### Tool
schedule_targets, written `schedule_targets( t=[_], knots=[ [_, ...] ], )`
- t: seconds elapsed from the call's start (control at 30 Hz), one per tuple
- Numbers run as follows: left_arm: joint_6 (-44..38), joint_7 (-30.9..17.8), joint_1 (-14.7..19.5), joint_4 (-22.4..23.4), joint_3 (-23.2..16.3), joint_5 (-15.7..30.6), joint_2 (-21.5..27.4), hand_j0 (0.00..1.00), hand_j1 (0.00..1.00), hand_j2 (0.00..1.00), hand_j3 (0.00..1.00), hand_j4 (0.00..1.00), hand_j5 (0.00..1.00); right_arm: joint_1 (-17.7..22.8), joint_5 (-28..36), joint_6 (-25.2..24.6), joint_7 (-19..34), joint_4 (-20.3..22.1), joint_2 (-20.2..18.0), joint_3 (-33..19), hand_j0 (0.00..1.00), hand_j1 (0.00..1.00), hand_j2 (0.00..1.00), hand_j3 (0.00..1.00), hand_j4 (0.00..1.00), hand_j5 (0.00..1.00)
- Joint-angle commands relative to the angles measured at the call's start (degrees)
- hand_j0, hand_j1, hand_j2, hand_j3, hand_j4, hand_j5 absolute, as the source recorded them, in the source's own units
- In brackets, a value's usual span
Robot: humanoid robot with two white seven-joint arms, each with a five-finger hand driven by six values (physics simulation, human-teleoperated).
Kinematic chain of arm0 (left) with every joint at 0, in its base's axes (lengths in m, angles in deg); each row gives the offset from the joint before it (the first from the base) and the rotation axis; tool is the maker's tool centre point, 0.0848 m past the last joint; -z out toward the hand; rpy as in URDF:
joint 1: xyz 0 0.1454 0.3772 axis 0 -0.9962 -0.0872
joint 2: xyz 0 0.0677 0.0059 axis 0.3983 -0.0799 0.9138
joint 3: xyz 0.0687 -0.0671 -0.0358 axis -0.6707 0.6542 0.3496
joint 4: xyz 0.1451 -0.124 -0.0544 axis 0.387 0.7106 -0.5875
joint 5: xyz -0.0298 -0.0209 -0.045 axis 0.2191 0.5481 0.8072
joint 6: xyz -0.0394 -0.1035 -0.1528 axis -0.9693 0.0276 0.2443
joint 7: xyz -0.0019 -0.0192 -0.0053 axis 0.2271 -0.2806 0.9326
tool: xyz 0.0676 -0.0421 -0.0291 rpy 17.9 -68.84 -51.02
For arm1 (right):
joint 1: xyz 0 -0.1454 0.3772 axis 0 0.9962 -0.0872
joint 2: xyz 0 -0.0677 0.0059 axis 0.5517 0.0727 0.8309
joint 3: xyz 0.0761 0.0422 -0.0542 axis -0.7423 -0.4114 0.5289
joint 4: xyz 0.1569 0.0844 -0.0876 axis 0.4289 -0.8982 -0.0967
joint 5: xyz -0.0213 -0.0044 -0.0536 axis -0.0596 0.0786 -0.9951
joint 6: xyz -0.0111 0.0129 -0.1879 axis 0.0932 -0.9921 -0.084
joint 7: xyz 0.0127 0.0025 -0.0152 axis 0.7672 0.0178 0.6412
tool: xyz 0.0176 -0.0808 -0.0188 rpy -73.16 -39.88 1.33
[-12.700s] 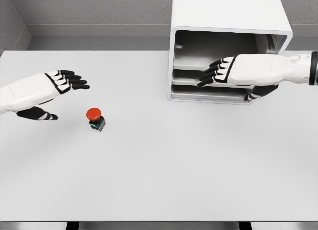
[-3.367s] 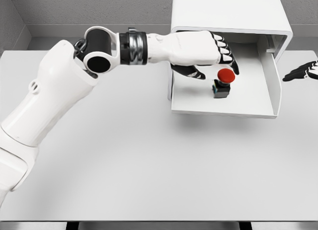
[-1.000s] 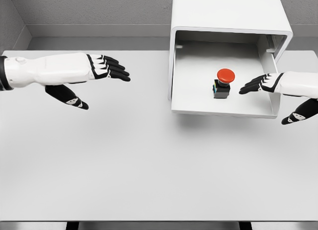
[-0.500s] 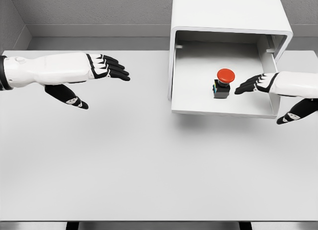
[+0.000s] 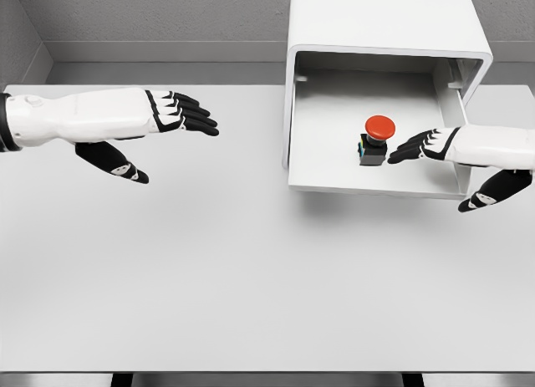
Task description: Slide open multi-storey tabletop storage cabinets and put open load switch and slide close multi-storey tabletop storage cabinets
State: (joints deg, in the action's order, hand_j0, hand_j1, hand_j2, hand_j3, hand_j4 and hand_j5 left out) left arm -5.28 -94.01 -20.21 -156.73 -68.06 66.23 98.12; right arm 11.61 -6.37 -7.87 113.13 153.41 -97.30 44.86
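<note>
A white multi-storey cabinet (image 5: 384, 19) stands at the back right of the table, with one drawer (image 5: 334, 180) slid out toward me. Inside the drawer stands the load switch (image 5: 375, 139), a dark block topped by a red mushroom button. My right hand (image 5: 435, 165) reaches in from the right, fingers spread over the drawer just right of the switch, thumb hanging outside the drawer's right front corner; it holds nothing. My left hand (image 5: 163, 136) hovers open over the left part of the table, far from the cabinet.
The white table (image 5: 251, 270) runs from the grey back wall to the front edge near the picture's bottom. The cabinet's body overhangs the drawer's rear half.
My right hand has crept leftward over the drawer, closer to the switch. The left hand has stayed where it was. The switch and drawer have not moved.
</note>
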Motion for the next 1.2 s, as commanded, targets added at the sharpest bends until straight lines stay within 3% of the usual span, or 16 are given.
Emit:
schedule_targets(
  t=[0.0, 0.27, 0.97, 1.17],
  knots=[
    [-0.17, 0.03, 0.00, 0.00, 0.06, 0.42, 0.09, 1.00, 1.00, 1.00, 1.00, 1.00, 1.00, 0.00, 0.34, -0.16, -0.02, -0.77, -0.05, -0.07, 1.00, 1.00, 1.00, 1.00, 1.00, 1.00],
    [-0.17, 0.03, -0.09, 0.00, 0.06, 0.50, 0.09, 1.00, 1.00, 1.00, 1.00, 1.00, 1.00, 0.00, -0.36, -0.16, -0.02, -2.44, 1.53, -0.16, 1.00, 1.00, 1.00, 1.00, 1.00, 1.00],
    [-0.17, 0.03, -0.09, 0.00, 0.06, 0.50, 0.97, 1.00, 1.00, 1.00, 1.00, 1.00, 1.00, -1.85, -2.03, -0.16, 0.06, -12.89, 6.90, -0.25, 1.00, 1.00, 1.00, 1.00, 1.00, 1.00],
    [-0.17, 0.03, -0.09, 0.00, 0.14, 0.42, 0.97, 1.00, 1.00, 1.00, 1.00, 1.00, 1.00, -3.25, -1.94, -0.16, 0.24, -12.81, 6.81, -2.27, 1.00, 1.00, 1.00, 1.00, 1.00, 1.00]
  ],
)
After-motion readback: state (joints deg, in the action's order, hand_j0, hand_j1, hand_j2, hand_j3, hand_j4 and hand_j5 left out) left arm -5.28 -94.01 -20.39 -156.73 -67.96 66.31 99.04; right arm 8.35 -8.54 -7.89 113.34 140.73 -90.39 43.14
